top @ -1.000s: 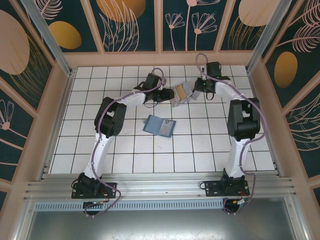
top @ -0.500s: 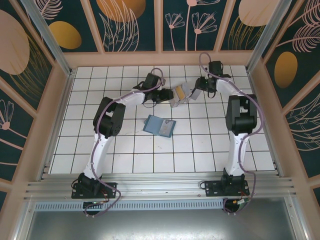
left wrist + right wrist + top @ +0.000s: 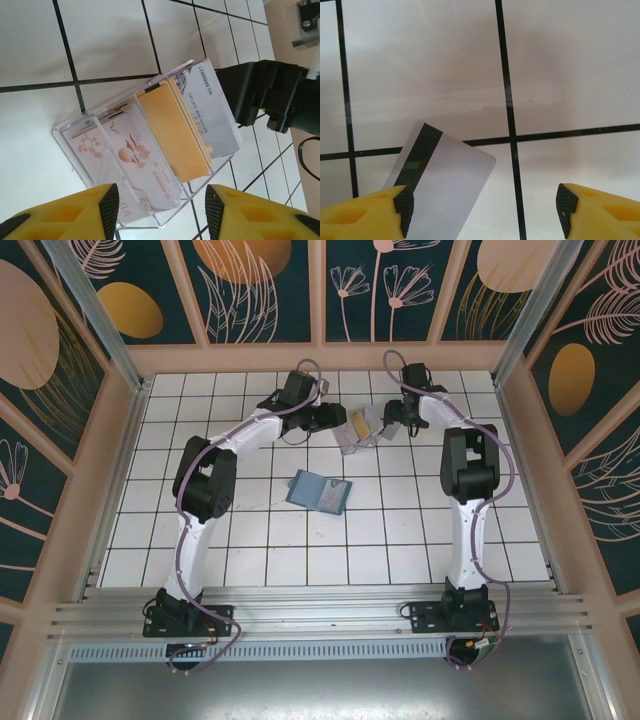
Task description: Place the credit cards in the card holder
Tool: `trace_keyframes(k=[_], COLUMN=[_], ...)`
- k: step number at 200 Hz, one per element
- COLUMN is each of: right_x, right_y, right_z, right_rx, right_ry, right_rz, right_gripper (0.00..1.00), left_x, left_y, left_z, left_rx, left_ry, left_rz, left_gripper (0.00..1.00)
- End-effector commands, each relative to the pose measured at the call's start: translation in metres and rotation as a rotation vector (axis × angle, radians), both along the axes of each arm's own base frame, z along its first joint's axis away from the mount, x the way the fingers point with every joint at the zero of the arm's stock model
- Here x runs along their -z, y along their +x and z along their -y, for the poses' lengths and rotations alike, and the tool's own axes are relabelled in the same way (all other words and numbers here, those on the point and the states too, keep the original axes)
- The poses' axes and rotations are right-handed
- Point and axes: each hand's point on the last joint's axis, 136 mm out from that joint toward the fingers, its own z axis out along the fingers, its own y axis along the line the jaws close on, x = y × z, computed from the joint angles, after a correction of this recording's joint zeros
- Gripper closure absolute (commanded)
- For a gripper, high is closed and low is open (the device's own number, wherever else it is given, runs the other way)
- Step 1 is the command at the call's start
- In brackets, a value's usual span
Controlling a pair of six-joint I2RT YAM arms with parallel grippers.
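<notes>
left end effector (image 3: pixel 162 205) half-spread at clear tray (image 3: pixel 69 131) of credit cards (image 3: pixel 172 131), right end effector (image 3: pixel 484 207) gaping wide by one grey card (image 3: pixel 442 190), card holder (image 3: pixel 320 491) well apart

White tiled floor (image 3: pixel 250 540) with black grid lines, evenly lit, enclosed by pale wooden framing (image 3: pixel 320 357) holding dark teal floral wall panels (image 3: pixel 265 300); aluminium rail (image 3: pixel 320 612) along near edge.

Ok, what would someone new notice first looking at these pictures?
Probably the clear plastic tray of cards at the far middle of the white tiled table, with a gold-yellow card standing out among silvery and pink-patterned ones. Both arms reach to it, the left tool and right tool open on either side. Nearer, a teal-blue bifold wallet lies open.
</notes>
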Motion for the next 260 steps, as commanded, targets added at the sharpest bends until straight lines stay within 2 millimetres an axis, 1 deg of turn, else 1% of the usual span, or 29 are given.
trace_keyframes(k=[1, 26, 39, 51, 72, 104, 124, 139, 157, 176, 178, 211, 260], right_x=[0.02, 0.024, 0.029, 0.036, 0.041, 0.031, 0.03, 0.034, 0.035, 0.038, 0.037, 0.035, 0.024], right_y=[-0.005, -0.002, -0.001, -0.003, -0.01, -0.024, -0.038, -0.05, -0.064, -0.079, -0.08, -0.098, -0.114], right_z=[-0.001, -0.004, 0.0, 0.009, 0.038, 0.083, 0.112, 0.134, 0.165, 0.189, 0.194, 0.226, 0.265], right_rx=[-0.029, -0.037, -0.028, -0.016, 0.041, 0.142, 0.196, 0.24, 0.314, 0.369, 0.38, 0.449, 0.537], right_ry=[-0.065, -0.083, -0.113, -0.165, -0.266, -0.252, -0.249, -0.247, -0.224, -0.199, -0.197, -0.185, -0.166], right_rz=[-0.059, -0.054, -0.066, -0.089, -0.11, -0.104, -0.12, -0.141, -0.15, -0.156, -0.154, -0.153, -0.136], right_gripper=[0.22, 0.22, 0.22, 0.22, 0.21, 0.21, 0.21, 0.21, 0.21, 0.21, 0.21, 0.21, 0.21], left_x=[-0.007, -0.003, -0.001, -0.001, 0.0, -0.001, -0.003, -0.003, -0.003, -0.003, -0.004, -0.002, -0.002], left_y=[-0.005, -0.008, -0.01, -0.01, -0.013, -0.014, -0.015, -0.015, -0.016, -0.017, -0.017, -0.017, -0.016], left_z=[-0.008, -0.01, -0.01, -0.012, -0.013, -0.015, -0.014, -0.013, -0.013, -0.012, -0.012, -0.01, -0.007], left_rx=[0.002, 0.0, 0.001, 0.001, 0.002, -0.001, 0.003, 0.009, 0.014, 0.021, 0.021, 0.03, 0.041], left_ry=[0.019, 0.024, 0.025, 0.026, 0.027, 0.02, 0.012, 0.008, 0.007, 0.002, 0.002, -0.007, -0.022], left_rz=[0.01, 0.004, 0.0, 0.002, 0.0, 0.002, 0.006, 0.004, 0.004, 0.003, 0.005, -0.001, -0.007], left_gripper=[0.49, 0.49, 0.49, 0.49, 0.49, 0.48, 0.48, 0.48, 0.48, 0.48, 0.48, 0.48, 0.48])
